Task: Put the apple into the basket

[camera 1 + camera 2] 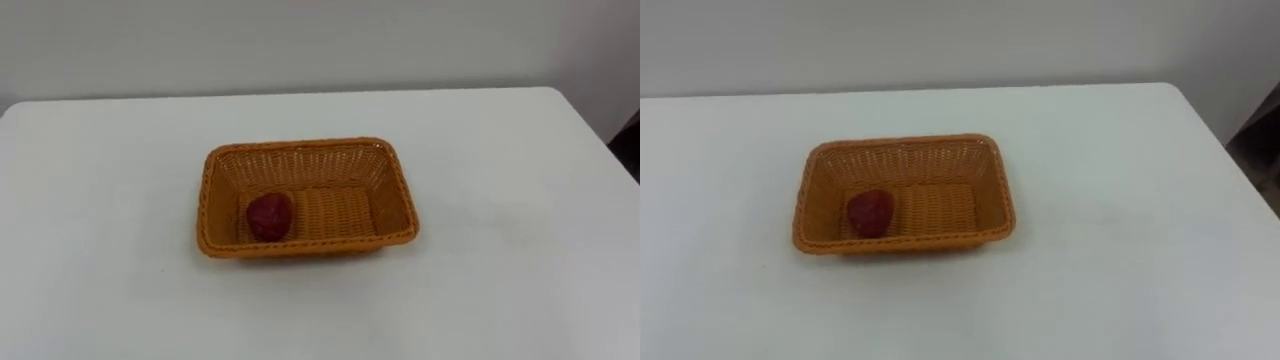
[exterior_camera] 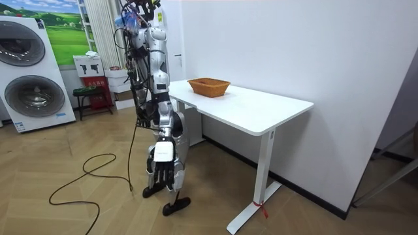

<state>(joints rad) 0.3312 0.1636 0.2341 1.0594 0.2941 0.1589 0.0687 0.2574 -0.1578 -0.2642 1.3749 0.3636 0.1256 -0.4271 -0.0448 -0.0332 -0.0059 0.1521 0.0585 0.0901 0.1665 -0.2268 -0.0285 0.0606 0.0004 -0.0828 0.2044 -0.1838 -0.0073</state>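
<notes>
Wicker basket [image 1: 300,166] at mid-tabletop [image 1: 520,200], with dark red apple [image 1: 270,216] lying inside near its left front corner. Looks already placed, with little or nothing left to do. Near hand is empty in room view; cannot tell far hand state.

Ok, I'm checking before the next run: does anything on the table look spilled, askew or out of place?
Nothing stands out. The wicker basket sits flat and intact on the white table, with the red apple lying inside, near its front left corner.
</notes>
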